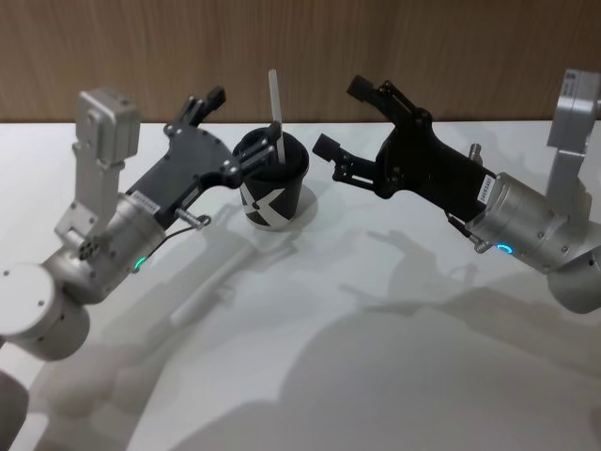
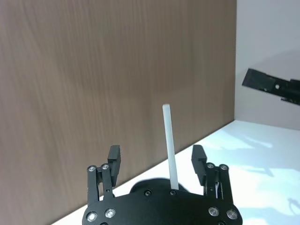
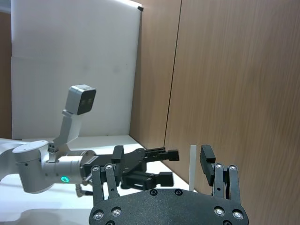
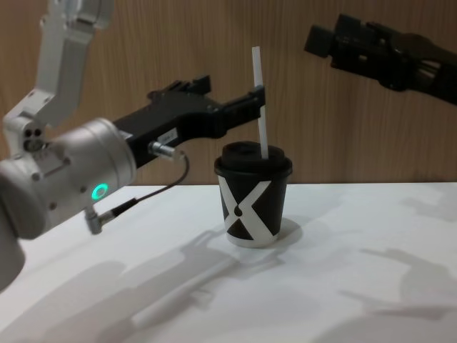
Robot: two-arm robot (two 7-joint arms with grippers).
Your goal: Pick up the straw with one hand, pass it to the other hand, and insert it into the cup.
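A wood-grain wall backs a plain white worktop crossed by the arms' grey shadows. On it stands the cup, black with a white X and a domed lid, and the straw rises upright out of that lid. The left claw reaches in at the cup's rim with its fingers spread wide; in the left wrist view the straw stands in the gap between them, touching neither finger. The right claw hangs beyond the cup on the far side from the left claw, apart from it and above the worktop, its fingers also parted and holding nothing.
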